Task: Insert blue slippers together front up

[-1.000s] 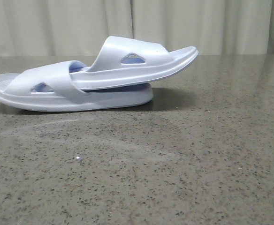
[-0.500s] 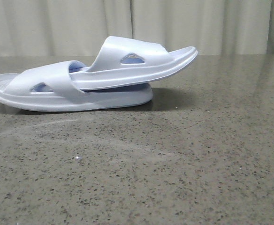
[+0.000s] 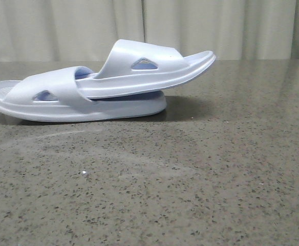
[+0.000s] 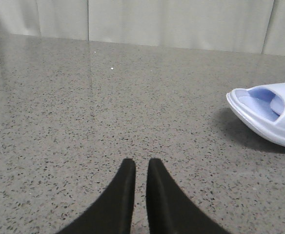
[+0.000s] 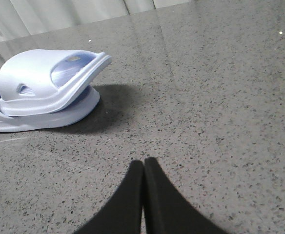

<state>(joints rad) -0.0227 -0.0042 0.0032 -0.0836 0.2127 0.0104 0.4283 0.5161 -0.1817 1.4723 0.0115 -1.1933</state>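
Observation:
The two pale blue slippers lie nested at the back left of the table. The lower slipper (image 3: 62,100) lies flat. The upper slipper (image 3: 144,66) has one end pushed under the lower one's strap, and its other end juts up to the right. Both show in the right wrist view, upper (image 5: 40,78) and lower (image 5: 59,117). One end of the pair shows in the left wrist view (image 4: 272,114). My left gripper (image 4: 138,163) is empty, with its fingers nearly together, well apart from the slippers. My right gripper (image 5: 143,162) is shut and empty, apart from them. Neither gripper shows in the front view.
The speckled grey stone table (image 3: 190,179) stretches in front of and to the right of the slippers. A pale curtain (image 3: 216,25) hangs behind the table's far edge.

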